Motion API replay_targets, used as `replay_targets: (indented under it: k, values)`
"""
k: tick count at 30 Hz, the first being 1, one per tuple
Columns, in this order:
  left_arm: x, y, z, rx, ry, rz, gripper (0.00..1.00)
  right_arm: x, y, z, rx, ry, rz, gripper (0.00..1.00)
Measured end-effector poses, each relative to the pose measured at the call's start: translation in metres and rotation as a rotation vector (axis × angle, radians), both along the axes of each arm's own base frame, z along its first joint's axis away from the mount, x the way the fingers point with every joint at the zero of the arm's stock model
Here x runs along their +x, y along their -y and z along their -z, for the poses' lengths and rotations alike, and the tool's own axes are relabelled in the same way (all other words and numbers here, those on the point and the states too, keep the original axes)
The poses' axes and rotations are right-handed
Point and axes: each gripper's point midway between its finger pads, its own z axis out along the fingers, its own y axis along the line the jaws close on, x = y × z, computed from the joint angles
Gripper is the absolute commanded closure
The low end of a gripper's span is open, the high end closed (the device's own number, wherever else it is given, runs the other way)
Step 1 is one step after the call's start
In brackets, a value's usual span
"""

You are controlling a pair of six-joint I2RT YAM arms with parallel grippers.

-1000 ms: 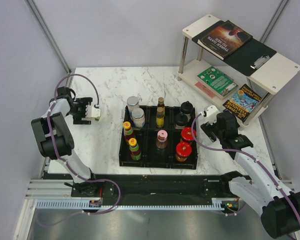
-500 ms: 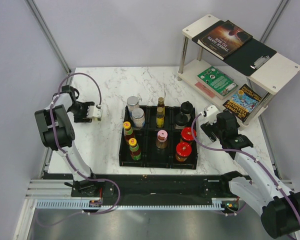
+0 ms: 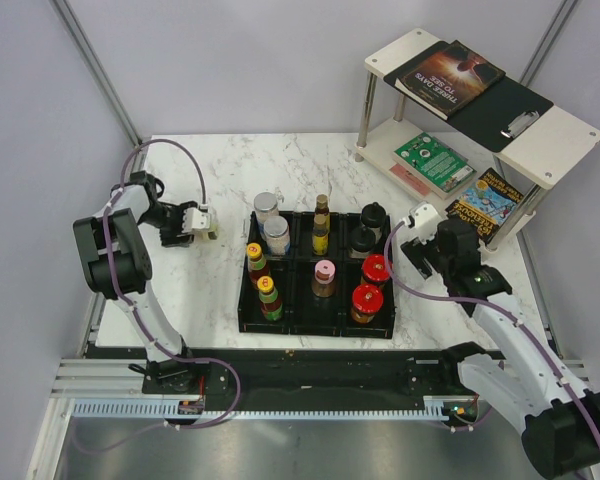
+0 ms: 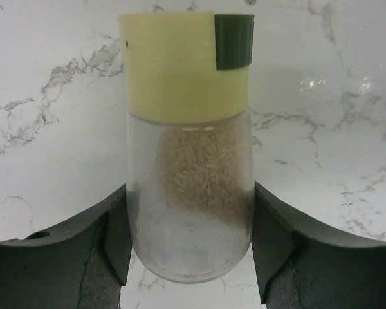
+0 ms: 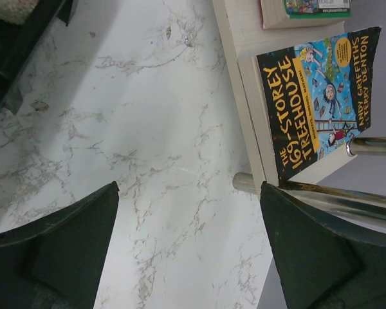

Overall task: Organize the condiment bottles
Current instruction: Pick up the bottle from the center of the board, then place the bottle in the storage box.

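Marble tabletop: carries all items.
Two-tier shelf: right of and behind tray, holding books, among them "The 169-Storey Treehouse".
Black compartmented tray: landmark, six compartments.
Right gripper: just right of tray, jaws wide apart over bare marble, holding nothing.
Left gripper: left of tray, clamped on the yellow-lidded shaker.
In tray: silver-lidded jars rear left; slim bottles rear middle; black-lidded jar rear right; yellow-capped sauce bottles front left; pink-lidded shaker front middle; red-capped jars front right.
Yellow-lidded shaker: left of tray, outside it, between both fingers, pale grains inside.
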Motion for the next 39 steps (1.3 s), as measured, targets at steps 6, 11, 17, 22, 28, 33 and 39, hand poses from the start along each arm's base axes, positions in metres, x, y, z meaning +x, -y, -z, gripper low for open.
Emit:
replay_targets:
  k: [6, 11, 17, 22, 28, 33, 39]
  values:
    - [-0.014, 0.029, -0.024, -0.194, -0.034, -0.067, 0.98, 0.011, -0.024, -0.046, 0.085, 0.034, -0.092, 0.02]
    - [-0.023, 0.053, -0.085, -0.335, 0.039, -0.093, 0.98, 0.028, -0.059, -0.105, 0.195, 0.068, -0.232, 0.02]
    - [-0.036, 0.082, -0.159, -0.489, 0.094, -0.098, 0.98, 0.037, -0.119, -0.18, 0.378, 0.094, -0.463, 0.02]
    - [-0.063, 0.123, -0.198, -0.539, 0.076, -0.028, 0.98, 0.021, -0.194, -0.215, 0.45, 0.052, -0.714, 0.02]
    - [-0.107, 0.186, -0.225, -0.583, 0.009, 0.099, 0.98, 0.011, -0.254, -0.184, 0.458, -0.115, -0.857, 0.02]
    - [-0.127, 0.223, -0.232, -0.603, -0.067, 0.149, 0.98, -0.014, -0.296, -0.142, 0.439, -0.293, -0.953, 0.02]
    - [-0.136, 0.248, -0.227, -0.574, -0.12, 0.164, 0.98, -0.036, -0.319, -0.148, 0.45, -0.334, -1.043, 0.02]
